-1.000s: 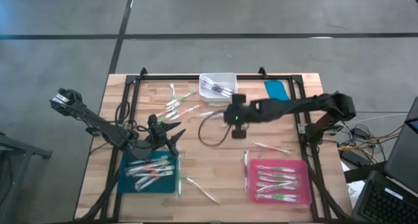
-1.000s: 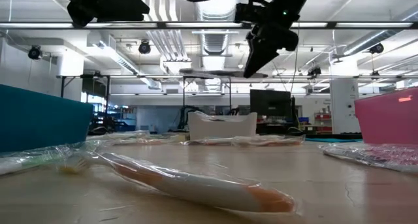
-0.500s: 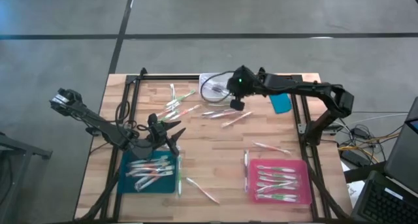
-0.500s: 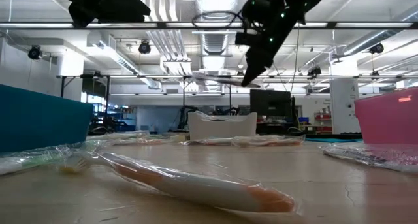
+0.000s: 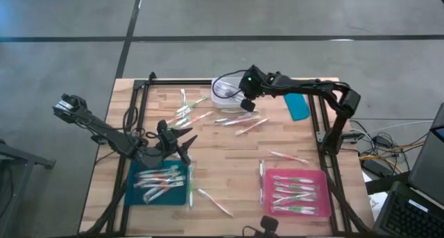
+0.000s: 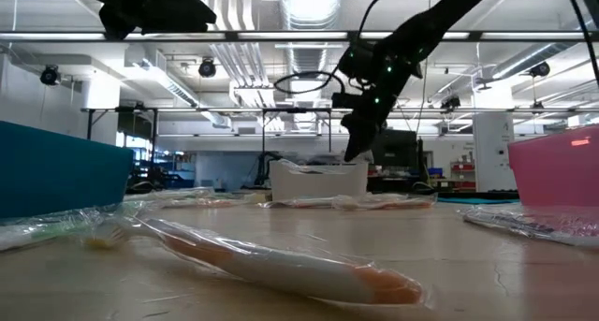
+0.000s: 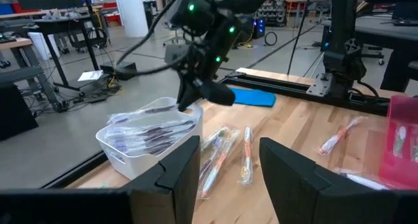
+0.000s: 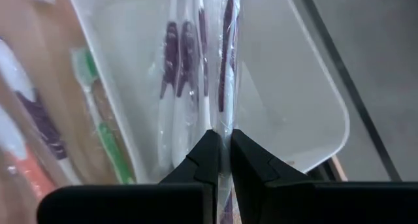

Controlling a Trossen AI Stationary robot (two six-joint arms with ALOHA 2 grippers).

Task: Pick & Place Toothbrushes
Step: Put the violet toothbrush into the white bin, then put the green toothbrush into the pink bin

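My right gripper [image 5: 246, 105] hangs over the white bin [image 5: 225, 91] at the table's far edge, shut on a clear-wrapped toothbrush [image 8: 225, 48] with purple accents. Two or three more purple toothbrushes [image 8: 175, 61] lie in the bin. Loose wrapped toothbrushes [image 5: 236, 121] lie on the wood beside the bin. My left gripper [image 5: 175, 144] waits open just beyond the teal tray [image 5: 130, 191], with nothing between its fingers [image 7: 179, 172]. My right gripper pinches the wrapped toothbrush at its whitish end [image 8: 222, 123] between the two fingertips. The fingers slant down from the table's right, and the toothbrush runs on ahead of them over the bin. Whether its far end touches the toothbrushes in the bin, I cannot tell.
The teal tray at the near left and the pink tray [image 5: 327, 177] at the near right both hold toothbrushes. A flat blue piece [image 5: 295, 103] lies right of the bin. Several toothbrushes lie at the far left [image 5: 189, 107], and single ones at the right [image 5: 288, 156] and the near middle [image 5: 215, 203].
My right gripper has swung from the table's middle toward the far edge and come down over the white bin, rolling a little, still shut on the toothbrush.
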